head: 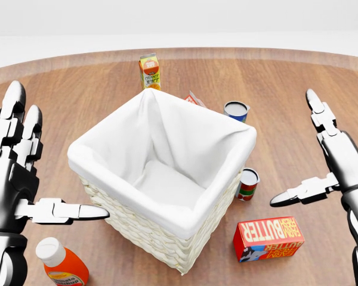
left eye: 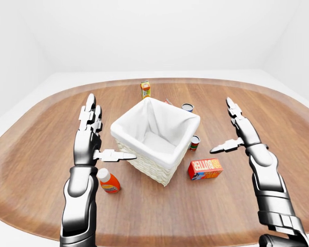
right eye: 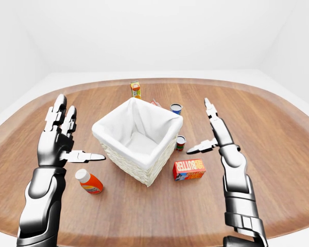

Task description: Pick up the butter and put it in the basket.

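Lying flat on the wooden table [left eye: 36,170] in the left-eye view, the butter [left eye: 205,169] is a red-orange box with white "BUTTER" lettering and a blue patch at 1 corner, just beside the lower right corner of the basket [left eye: 144,165], a white wicker basket with a white cloth liner. The left robot hand [left eye: 92,135] stands open with fingers up and thumb pointing at the basket wall; the right robot hand [left eye: 236,128] is open too, above and to the right of the butter, touching nothing. An orange bottle [left eye: 108,181] with a white cap lies by the left forearm.

From the head view, closer in, the butter's lettering reads more clearly, though the small print stays illegible. The juice carton [head: 150,71] stands beyond the basket's far corner. A blue-sided can [head: 235,110] and a red and green can [head: 247,183] sit to the basket's right. A small red and white item [head: 194,99] pokes out behind the rim, mostly hidden. The bottle is cut off by the bottom edge.

From the right-eye view, more of both forearms and of the table's curved rim shows, which the head view crops.
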### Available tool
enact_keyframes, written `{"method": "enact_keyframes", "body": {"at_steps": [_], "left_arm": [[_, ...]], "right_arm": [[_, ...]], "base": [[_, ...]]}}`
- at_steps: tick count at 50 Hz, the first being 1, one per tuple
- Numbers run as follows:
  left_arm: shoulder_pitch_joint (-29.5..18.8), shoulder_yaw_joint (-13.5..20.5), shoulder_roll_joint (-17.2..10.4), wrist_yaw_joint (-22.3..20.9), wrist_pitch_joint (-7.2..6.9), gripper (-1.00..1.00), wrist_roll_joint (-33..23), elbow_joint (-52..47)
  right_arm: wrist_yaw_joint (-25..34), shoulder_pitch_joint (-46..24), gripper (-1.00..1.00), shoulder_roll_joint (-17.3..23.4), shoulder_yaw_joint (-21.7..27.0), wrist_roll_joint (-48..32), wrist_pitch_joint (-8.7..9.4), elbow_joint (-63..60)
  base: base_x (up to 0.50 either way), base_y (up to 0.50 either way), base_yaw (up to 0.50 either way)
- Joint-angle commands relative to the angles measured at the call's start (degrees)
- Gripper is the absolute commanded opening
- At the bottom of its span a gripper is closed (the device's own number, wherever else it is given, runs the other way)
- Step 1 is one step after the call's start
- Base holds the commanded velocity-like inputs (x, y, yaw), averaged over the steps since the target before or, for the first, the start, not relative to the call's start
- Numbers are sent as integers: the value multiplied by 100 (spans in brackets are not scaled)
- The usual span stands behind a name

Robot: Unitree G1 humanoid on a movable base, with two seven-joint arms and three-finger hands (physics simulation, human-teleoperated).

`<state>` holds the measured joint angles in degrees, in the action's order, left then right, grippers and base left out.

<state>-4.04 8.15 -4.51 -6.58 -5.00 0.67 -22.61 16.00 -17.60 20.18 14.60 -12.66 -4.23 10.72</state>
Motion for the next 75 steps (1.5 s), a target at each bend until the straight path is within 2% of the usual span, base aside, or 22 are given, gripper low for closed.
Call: {"method": "enact_keyframes", "body": {"at_steps": [1, 6, 9, 14, 22, 32, 50, 62, 75], "left_arm": [[8, -21, 8, 8, 0, 100, -18, 31], [-32, -29, 5, 20, 0, 100, -36, 105], [-23, -37, 8, 26, 0, 100, -41, 130], [-1, -48, 13, 20, 0, 100, -56, 129], [19, -60, 25, 36, 0, 100, -68, 188], [48, -28, 25, 44, 0, 100, -44, 192], [77, -15, 34, 86, 0, 100, -5, 286], [112, -24, 43, 82, 0, 100, 19, 329], [110, -16, 42, 94, 0, 100, 49, 411]], "right_arm": [[394, -299, 100, 675, 219, -169, -77, 1582], [695, -283, 100, 850, 138, -231, -77, 2252], [661, -420, 100, 933, 72, -323, -77, 2989], [243, -1119, 100, 1168, -241, -480, -77, 5146], [38, -1444, 100, 1174, -528, -515, -77, 6199], [-414, -1533, 100, 930, -608, -846, -77, 6602], [-971, -1598, 100, 520, -429, -1037, -77, 6747], [-951, -1690, 100, 211, -310, -1021, -77, 6783], [-1055, -1710, 100, 127, -372, -1303, -77, 6806]], "base": [[0, 0, 0], [0, 0, 0], [0, 0, 0], [0, 0, 0], [0, 0, 0], [0, 0, 0], [0, 0, 0], [0, 0, 0], [0, 0, 0]]}}
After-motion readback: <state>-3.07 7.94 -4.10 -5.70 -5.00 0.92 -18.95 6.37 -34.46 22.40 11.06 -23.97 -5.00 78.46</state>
